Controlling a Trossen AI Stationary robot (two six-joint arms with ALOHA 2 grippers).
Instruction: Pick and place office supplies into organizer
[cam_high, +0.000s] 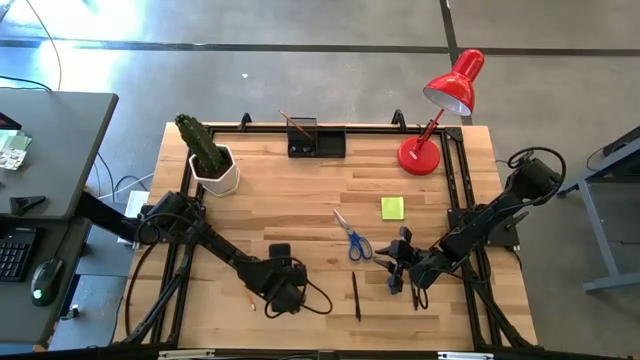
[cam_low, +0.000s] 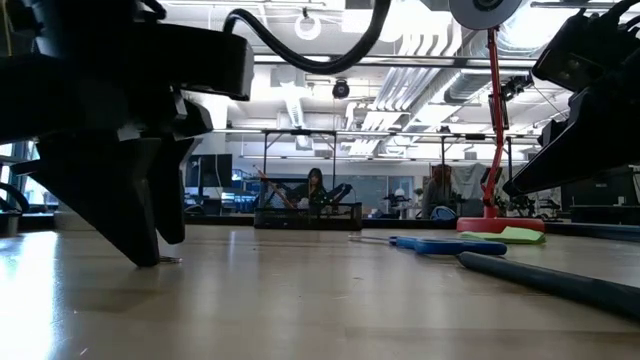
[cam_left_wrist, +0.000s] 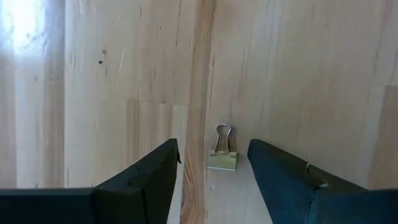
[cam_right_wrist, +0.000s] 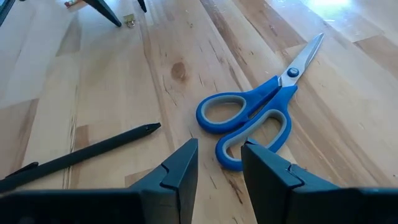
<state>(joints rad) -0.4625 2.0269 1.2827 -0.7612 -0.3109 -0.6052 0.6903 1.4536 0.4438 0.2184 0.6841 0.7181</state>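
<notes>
Hanging low over the wooden surface (cam_high: 300, 200), the left end effector (cam_left_wrist: 212, 171) has its two fingers apart, with a small binder clip (cam_left_wrist: 222, 155) lying between the tips, not gripped. The right end effector (cam_right_wrist: 219, 168) is empty too, fingers apart, just beside the blue scissors (cam_right_wrist: 261, 112). A black pen (cam_right_wrist: 81, 152) lies near. The black organizer (cam_high: 316, 138) sits at the far edge, well apart from both.

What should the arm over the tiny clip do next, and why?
Probably lower a little and close. The left gripper hangs open just above the binder clip, whose body sits between the jaws, untouched, on the table.
</notes>
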